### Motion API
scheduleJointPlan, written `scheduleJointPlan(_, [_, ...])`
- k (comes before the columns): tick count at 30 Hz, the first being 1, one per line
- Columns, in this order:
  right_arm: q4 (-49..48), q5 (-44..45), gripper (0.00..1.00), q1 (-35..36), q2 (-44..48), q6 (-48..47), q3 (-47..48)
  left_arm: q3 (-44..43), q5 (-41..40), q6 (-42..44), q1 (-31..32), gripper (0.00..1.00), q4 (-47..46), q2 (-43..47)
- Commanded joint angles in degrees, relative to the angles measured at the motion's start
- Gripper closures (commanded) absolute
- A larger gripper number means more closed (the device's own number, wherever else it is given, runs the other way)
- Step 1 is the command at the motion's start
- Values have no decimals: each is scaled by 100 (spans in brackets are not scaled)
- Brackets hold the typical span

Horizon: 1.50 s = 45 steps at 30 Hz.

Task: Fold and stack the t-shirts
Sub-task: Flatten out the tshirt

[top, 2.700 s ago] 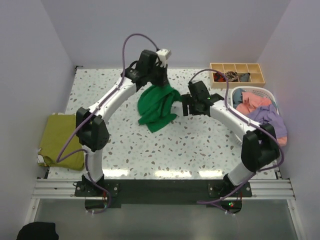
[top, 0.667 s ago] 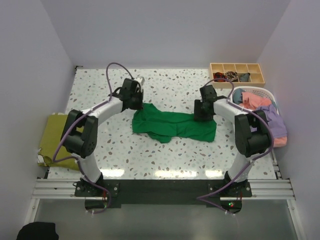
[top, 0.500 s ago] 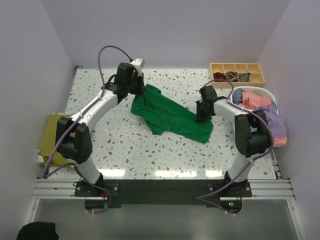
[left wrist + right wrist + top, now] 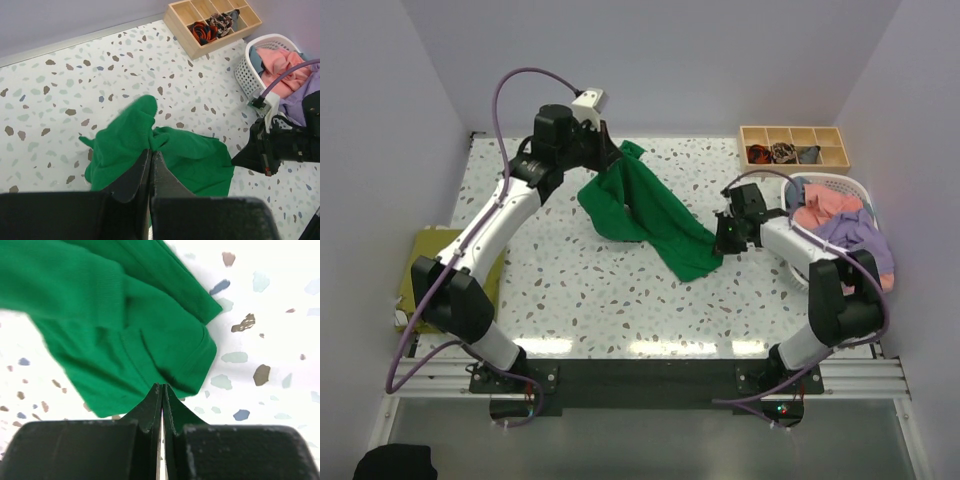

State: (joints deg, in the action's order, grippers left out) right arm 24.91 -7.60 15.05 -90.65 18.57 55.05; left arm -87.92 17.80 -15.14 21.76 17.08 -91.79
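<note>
The bright green t-shirt hangs slanting from the back centre of the table down to the right, its low end resting on the speckled top. My left gripper is raised and shut on a bunched upper fold of the shirt, its jaws pressed together. My right gripper is low at the shirt's right corner, shut with its tips pinching the hemmed edge of the green cloth. An olive-yellow t-shirt lies folded at the table's left edge.
A white slatted basket at the right edge holds coral-pink and lavender shirts. A wooden divided box with small fabric pieces stands at the back right. Walls close in the table on three sides.
The left gripper rose and swung back-left, lifting the held end of the green shirt higher. The right gripper's jaws closed at the shirt's right edge, and it shifted slightly toward the basket.
</note>
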Motion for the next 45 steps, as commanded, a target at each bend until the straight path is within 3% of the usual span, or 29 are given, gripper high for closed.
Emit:
scheduleJointPlan(1, [-56, -41, 100, 7, 741, -151, 102, 134, 243, 169, -5, 100, -372, 337])
scheduleJointPlan(7, [-126, -5, 97, 7, 1506, -257, 156, 283, -268, 327, -5, 100, -29, 609])
scheduleJointPlan(8, [-152, 47, 83, 7, 1524, -275, 164, 328, -199, 344, -5, 100, -38, 670])
scheduleJointPlan(9, [-170, 82, 56, 7, 1515, -292, 164, 363, -33, 371, -5, 100, -82, 758])
scheduleJointPlan(13, [-327, 276, 36, 7, 991, -231, 191, 337, 1170, 485, 56, 100, -223, 864])
scheduleJointPlan(21, [-688, 496, 33, -2, -356, -108, 612, 363, 681, 652, 188, 100, 155, 1075])
scheduleJointPlan(39, [-1901, -1603, 35, 16, -1077, 235, 920, 978, 338, 573, 188, 100, 182, 1014])
scheduleJointPlan(45, [-1349, -1508, 36, 24, -1806, 209, 1447, 1119, 241, 564, 188, 100, 173, 1066])
